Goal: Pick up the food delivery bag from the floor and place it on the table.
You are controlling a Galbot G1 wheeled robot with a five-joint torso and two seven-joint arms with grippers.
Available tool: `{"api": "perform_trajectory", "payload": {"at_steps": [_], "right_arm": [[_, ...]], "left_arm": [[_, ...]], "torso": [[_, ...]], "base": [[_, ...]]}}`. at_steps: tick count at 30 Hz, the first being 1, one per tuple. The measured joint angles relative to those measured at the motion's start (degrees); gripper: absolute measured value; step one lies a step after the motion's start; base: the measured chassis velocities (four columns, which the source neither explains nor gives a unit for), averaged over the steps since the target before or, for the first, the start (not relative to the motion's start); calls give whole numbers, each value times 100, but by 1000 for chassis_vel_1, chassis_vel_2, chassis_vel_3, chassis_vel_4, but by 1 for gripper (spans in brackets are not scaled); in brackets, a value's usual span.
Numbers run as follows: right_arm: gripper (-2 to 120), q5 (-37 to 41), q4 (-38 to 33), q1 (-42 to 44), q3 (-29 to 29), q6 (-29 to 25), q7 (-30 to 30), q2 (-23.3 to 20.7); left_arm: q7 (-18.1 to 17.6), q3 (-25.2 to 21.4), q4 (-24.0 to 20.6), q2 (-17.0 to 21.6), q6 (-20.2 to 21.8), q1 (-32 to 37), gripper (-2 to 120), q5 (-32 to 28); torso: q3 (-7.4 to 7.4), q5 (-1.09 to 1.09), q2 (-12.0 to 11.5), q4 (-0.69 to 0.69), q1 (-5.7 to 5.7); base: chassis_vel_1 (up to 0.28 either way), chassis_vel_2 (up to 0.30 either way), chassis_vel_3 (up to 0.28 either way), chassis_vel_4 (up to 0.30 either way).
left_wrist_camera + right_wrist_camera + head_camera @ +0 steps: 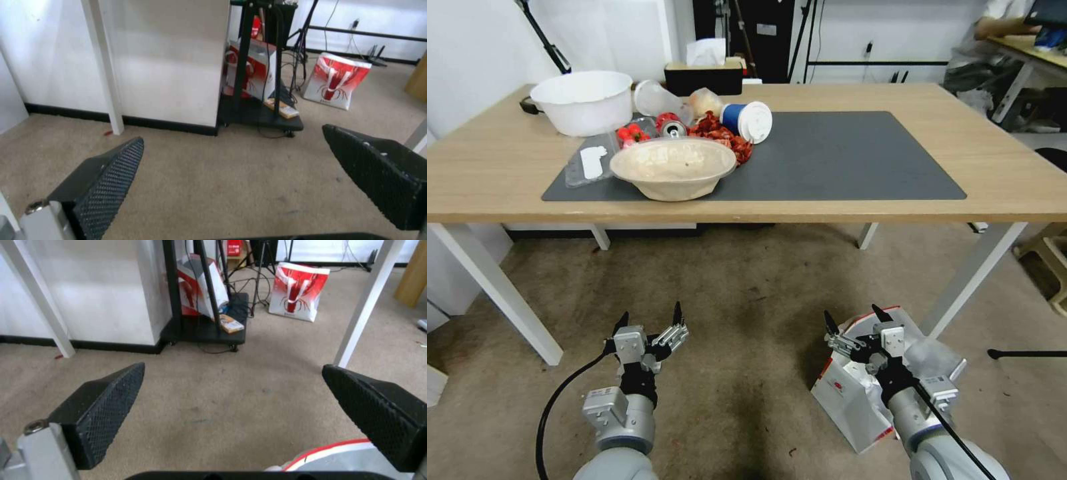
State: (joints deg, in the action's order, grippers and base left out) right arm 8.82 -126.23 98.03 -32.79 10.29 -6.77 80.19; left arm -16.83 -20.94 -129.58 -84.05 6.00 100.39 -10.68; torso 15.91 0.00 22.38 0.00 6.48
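Food delivery bag (854, 400) stands on floor (747, 313), near right, below right gripper (854, 321), fingers spread, holding nothing. Left gripper (650, 319) also spread wide, over bare carpet. Likely best: lower right gripper onto bag rim, grip square. Table (1014, 173) beyond: beige bowl (674, 167) looks empty; white tub (584, 100) contents hidden.

Well ahead of and above the left gripper (650, 312) you have a beige bowl (674, 167), with a white tub (584, 100) farther off and more to the left. Behind the bowl lie a drink can (671, 127), red crayfish (724, 137) and a tipped blue-and-white cup (748, 120); a black tissue box (704, 77) sits farthest away. Far ahead of the right gripper (852, 312) you'll see a red-and-white printed bag (297, 293) standing beside a black wheeled stand (209, 330).
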Motion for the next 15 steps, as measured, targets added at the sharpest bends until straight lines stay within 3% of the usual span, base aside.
{"api": "perform_trajectory", "payload": {"at_steps": [15], "right_arm": [[100,1,19,-14,-19,-16,-11,-31]], "left_arm": [[2,4,41,-1,-57,-1,100,21]], "torso": [[-219,0,-330,0,-112]], "base": [[0,0,0,0]]}}
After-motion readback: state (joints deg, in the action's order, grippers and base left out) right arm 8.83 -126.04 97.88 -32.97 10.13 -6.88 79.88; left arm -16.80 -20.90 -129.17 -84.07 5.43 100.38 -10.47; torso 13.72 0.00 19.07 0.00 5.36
